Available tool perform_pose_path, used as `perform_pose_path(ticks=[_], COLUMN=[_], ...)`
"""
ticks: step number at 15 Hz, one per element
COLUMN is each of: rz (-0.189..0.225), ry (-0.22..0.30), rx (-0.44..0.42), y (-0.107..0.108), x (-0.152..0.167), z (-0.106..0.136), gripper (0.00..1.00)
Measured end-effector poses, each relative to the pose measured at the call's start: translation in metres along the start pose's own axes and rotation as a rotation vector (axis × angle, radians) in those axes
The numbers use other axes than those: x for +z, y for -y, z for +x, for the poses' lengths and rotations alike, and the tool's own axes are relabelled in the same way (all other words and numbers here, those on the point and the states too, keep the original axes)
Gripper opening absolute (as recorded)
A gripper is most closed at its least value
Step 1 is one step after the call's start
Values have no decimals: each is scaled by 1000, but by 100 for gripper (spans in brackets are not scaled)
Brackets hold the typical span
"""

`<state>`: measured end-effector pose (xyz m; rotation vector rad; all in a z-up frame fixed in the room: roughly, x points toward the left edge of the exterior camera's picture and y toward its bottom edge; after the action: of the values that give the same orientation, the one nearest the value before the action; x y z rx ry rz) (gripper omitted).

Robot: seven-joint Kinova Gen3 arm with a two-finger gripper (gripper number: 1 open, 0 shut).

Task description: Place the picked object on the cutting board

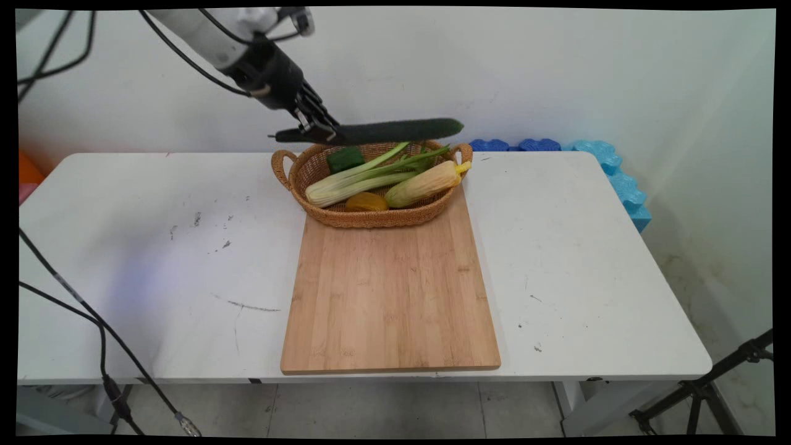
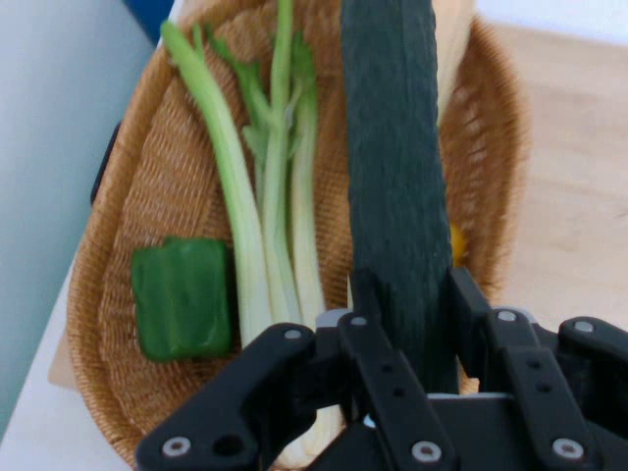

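Note:
My gripper point(image 1: 318, 130) is shut on a long dark green cucumber point(image 1: 395, 130), holding it level in the air just above the back rim of a wicker basket point(image 1: 377, 216). In the hand view the cucumber point(image 2: 392, 177) runs up from between the fingers point(image 2: 368, 294), over the basket point(image 2: 147, 186). Inside the basket lie a celery stalk point(image 1: 364, 176), an ear of corn point(image 1: 426, 184), a green pepper point(image 1: 345, 159) and a yellow-orange piece point(image 1: 366, 201). The celery point(image 2: 265, 196) and green pepper point(image 2: 183, 296) show below the hand.
A bamboo cutting board point(image 1: 389, 290) lies on the white table point(image 1: 154, 259) in front of the basket, which rests on its far end. Blue foam blocks point(image 1: 612, 173) sit past the table's back right corner. Black cables point(image 1: 93, 321) hang at the left.

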<state>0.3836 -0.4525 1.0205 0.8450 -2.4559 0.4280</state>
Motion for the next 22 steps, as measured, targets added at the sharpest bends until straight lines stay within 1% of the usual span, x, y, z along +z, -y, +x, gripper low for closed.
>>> perform_pose_path(ticks=[2, 5, 7, 9, 11, 15, 18, 22], rz=[-9, -22, -35, -47, -58, -69, -83, -123], ry=[-22, -36, -38, -33, -24, -4, 3, 9], rx=[5, 13, 29, 52, 76, 110, 123, 136], y=[-9, -20, -30, -40, -50, -62, -69, -83], x=[-20, -36, -44, -46, -41, -18, -1, 24], z=[2, -1, -10, -21, -36, -63, -77, -92], gripper=[0, 0, 0, 0, 0, 0, 0, 0])
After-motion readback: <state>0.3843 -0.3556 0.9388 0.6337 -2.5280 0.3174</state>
